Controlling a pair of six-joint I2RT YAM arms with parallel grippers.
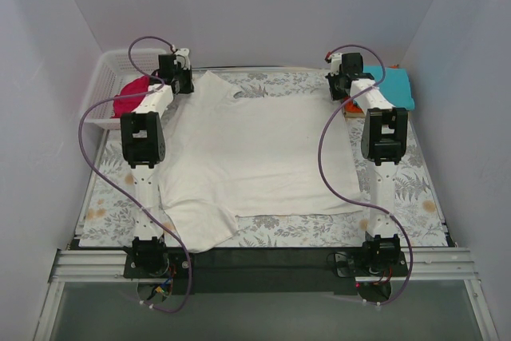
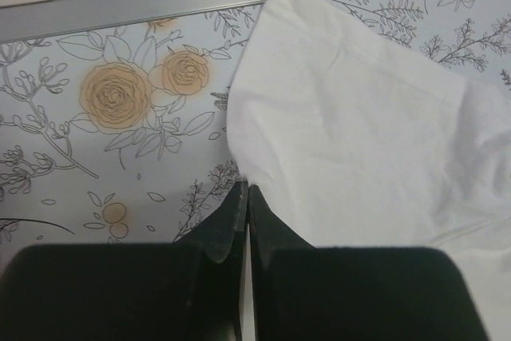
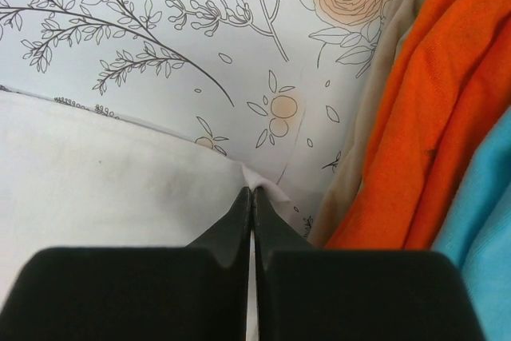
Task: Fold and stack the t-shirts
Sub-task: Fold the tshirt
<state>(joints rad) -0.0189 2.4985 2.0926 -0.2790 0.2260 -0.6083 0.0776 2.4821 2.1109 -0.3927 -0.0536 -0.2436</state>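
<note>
Table: covered by a pale floral-patterned covering (image 1: 415,189).
Centre: off-white t-shirt (image 1: 255,157) spread flat, its collar toward 9 o'clock and one sleeve reaching toward 7 o'clock.
10 o'clock: white mesh basket (image 1: 100,77) at the covering's edge, with a magenta t-shirt (image 1: 128,100) inside.
2 o'clock: teal t-shirt (image 1: 395,85) piled on an orange t-shirt (image 3: 423,101), just beside the off-white t-shirt's corner.

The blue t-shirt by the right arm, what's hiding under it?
An orange t-shirt peeks out under the teal t-shirt, with beige cloth beside it. The rest is covered.
</note>
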